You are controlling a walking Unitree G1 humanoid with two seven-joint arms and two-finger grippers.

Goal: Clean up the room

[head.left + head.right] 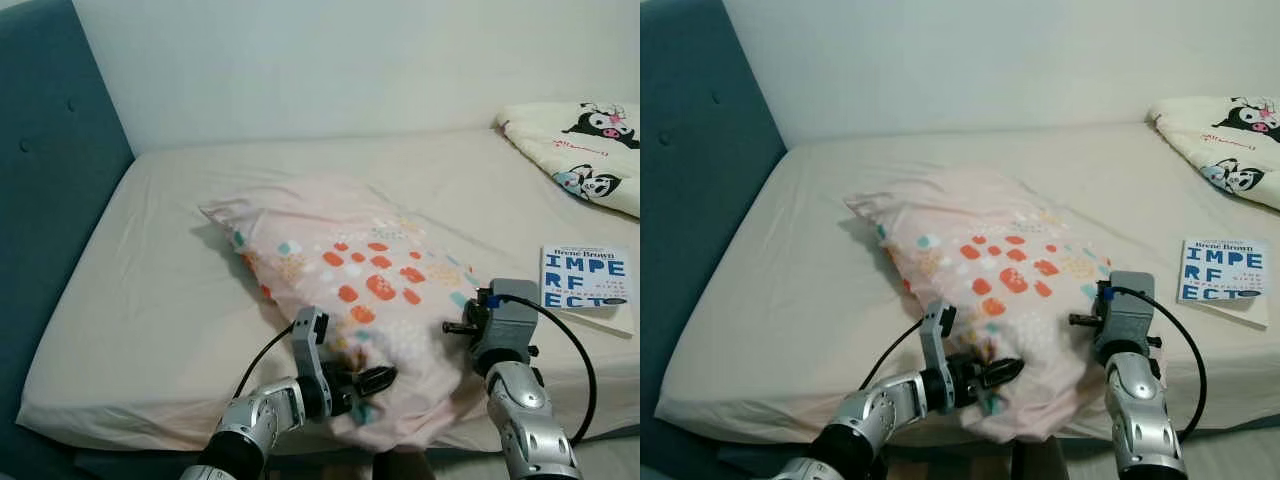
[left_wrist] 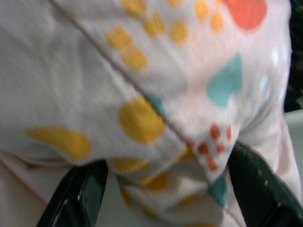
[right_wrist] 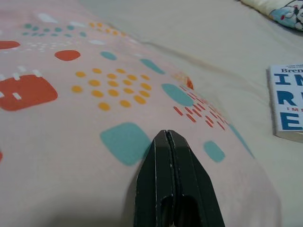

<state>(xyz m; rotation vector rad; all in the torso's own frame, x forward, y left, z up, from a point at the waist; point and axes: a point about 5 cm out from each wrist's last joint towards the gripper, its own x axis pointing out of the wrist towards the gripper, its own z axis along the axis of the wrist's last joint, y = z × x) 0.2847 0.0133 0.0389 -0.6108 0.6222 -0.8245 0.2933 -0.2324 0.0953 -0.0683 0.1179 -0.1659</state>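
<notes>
A pink pillow [image 1: 360,270] with orange, teal and yellow prints lies in the middle of the bed [image 1: 150,300], its near end hanging over the front edge. My left gripper [image 1: 378,380] is at that near end, its fingers wide apart. In the left wrist view a bulge of printed cover sits between the two black fingers [image 2: 83,198]. My right gripper [image 3: 166,136] is at the pillow's right side, fingers pressed together, tips touching the cover. No cloth is pinched between them.
A book [image 1: 587,280] with blue letters lies on the sheet to the right of the pillow. A cream blanket [image 1: 585,150] with cartoon figures is bunched at the far right. A teal padded headboard [image 1: 50,200] stands along the left.
</notes>
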